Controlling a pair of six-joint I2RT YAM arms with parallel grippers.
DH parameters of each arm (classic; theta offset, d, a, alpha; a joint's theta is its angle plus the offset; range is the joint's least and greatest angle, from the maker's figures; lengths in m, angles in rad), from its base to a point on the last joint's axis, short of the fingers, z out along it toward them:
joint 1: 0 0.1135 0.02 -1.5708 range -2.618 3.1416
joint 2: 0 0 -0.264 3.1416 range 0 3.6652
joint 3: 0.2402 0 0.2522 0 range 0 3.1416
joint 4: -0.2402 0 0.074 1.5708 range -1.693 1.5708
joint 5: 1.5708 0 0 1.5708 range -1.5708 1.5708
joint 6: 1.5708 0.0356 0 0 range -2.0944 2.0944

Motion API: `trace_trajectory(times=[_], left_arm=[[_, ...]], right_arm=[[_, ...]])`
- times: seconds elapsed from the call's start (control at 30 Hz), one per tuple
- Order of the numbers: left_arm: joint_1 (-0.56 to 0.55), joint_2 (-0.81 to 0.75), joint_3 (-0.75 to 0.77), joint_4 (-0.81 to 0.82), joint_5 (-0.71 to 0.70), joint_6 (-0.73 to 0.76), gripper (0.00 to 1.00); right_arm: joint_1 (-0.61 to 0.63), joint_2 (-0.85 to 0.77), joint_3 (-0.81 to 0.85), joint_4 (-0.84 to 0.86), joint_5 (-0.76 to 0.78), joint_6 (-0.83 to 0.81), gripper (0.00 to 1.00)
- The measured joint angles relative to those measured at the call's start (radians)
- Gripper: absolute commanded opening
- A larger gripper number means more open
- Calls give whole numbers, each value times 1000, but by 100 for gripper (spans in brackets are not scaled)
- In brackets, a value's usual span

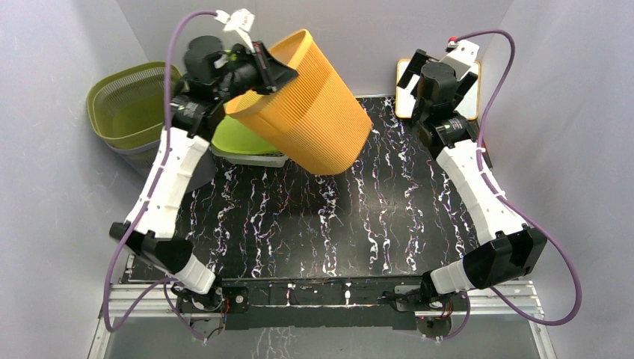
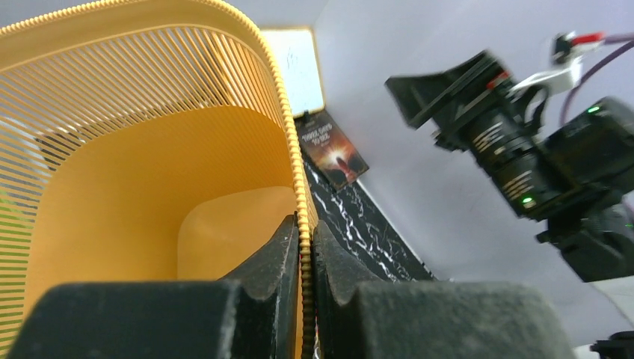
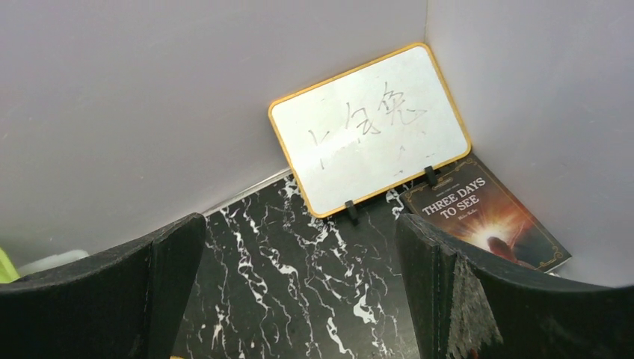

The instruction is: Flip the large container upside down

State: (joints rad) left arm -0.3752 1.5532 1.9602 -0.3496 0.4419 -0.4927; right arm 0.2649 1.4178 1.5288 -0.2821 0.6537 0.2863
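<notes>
holding bin (image 1: pixel 310 105) raised and tilted, rim clamped between left gripper (image 2: pixel 303 224) jaws | task roughly half done: bin near sideways, still to roll mouth-down and set down | right gripper (image 3: pixel 299 239) jaws spread, empty, bin well apart

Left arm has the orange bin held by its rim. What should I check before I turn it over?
1. Grip: left gripper shut on the rim of the orange bin, one finger inside and one outside: ok.
2. Tilt: bin on a slant, mouth toward the back left, not yet upside down: ok.
3. Bin's base off the table: cannot tell from above.
4. Right gripper: open, at the back right facing the whiteboard, apart from the bin: ok.
5. Landing spot: middle of the table bare: ok.
6. Neighbours: lime-green container lies right under the bin's mouth end: not ok.
</notes>
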Motion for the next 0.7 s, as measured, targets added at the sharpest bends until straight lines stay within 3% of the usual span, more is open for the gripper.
trace_trajectory(times=[0.27, 0.7], left_arm=[[-158, 134, 10, -36, -143, 79, 0], [-277, 236, 31, -55, -352, 224, 0]], right_arm=[[-70, 1, 14, -4, -31, 2, 98], [-131, -2, -55, -1, -105, 12, 98]])
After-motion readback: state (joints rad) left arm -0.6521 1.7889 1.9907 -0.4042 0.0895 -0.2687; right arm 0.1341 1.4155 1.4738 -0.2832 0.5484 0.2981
